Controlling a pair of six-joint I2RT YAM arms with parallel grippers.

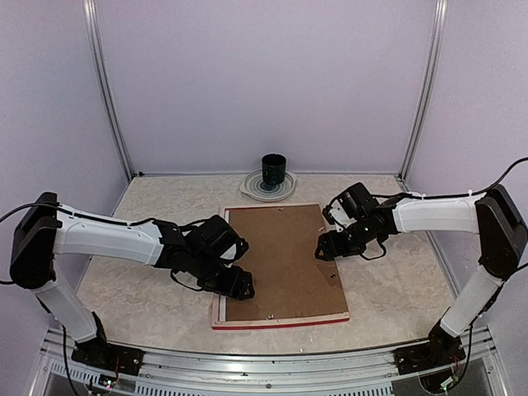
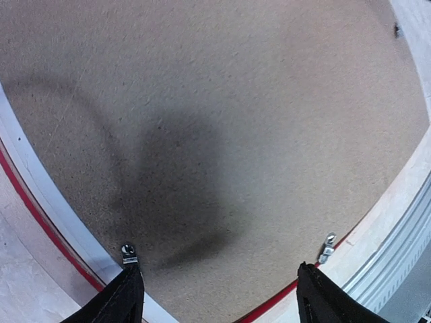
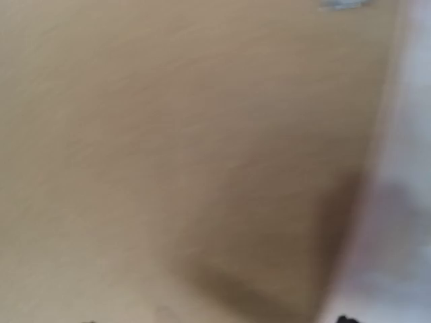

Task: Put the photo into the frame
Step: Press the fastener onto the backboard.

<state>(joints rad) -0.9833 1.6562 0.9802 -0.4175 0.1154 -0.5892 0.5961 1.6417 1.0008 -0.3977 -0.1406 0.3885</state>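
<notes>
The red frame [image 1: 280, 324] lies face down on the table, its pale wood back [image 2: 40, 195] showing as a rim. A plain brown backing board [image 1: 285, 256] fills it. The photo is hidden. My left gripper [image 1: 239, 285] hovers over the board's near left part, open and empty; in the left wrist view [image 2: 219, 296] its fingers stand wide apart above the board [image 2: 222, 121]. My right gripper [image 1: 324, 249] is low over the board's right side. The right wrist view is blurred and shows mostly board [image 3: 175, 134], with only the finger ends at the bottom corners, far apart.
Small metal turn tabs [image 2: 128, 253] [image 2: 328, 246] sit on the frame's back by the board's edge. A dark green cup [image 1: 273, 171] stands on a round plate [image 1: 254, 191] at the back of the table. Walls close in the table on three sides.
</notes>
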